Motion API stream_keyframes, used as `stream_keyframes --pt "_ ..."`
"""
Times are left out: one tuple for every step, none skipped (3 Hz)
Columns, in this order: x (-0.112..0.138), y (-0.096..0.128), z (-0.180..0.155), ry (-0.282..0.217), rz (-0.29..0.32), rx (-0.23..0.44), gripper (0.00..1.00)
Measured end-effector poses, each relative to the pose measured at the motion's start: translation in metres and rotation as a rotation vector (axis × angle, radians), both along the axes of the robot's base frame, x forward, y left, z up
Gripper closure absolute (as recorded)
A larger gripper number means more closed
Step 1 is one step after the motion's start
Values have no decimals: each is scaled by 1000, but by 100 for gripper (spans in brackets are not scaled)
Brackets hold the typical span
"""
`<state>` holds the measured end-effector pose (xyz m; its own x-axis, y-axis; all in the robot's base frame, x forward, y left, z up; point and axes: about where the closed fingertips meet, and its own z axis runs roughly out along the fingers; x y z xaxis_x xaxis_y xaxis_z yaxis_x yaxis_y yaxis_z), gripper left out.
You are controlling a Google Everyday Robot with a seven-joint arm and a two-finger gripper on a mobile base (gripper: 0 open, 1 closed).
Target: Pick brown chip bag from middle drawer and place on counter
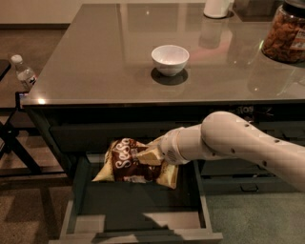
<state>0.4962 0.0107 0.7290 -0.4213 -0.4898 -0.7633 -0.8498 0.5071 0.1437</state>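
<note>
The brown chip bag (127, 163) is cream-yellow with a dark brown centre and white script. It hangs above the open middle drawer (138, 209), lifted clear of the pale floor and tilted up at its left. My gripper (147, 156) comes in from the right on the white arm and is shut on the bag's right half. The glossy grey-brown counter (95, 62) lies above and behind, its front edge just over the bag.
A white bowl (170, 59) stands mid-counter. A snack jar (285, 33) and a white container (218, 7) are at the back right. A water bottle (24, 72) sits on a stand at the left. Closed drawer fronts (248, 181) are to the right.
</note>
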Motion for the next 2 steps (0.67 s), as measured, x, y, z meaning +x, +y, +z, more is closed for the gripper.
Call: stream_keyframes --pt "-3 2 4 -4 0 7 100" --pt "-14 3 30 -36 -19 4 100"
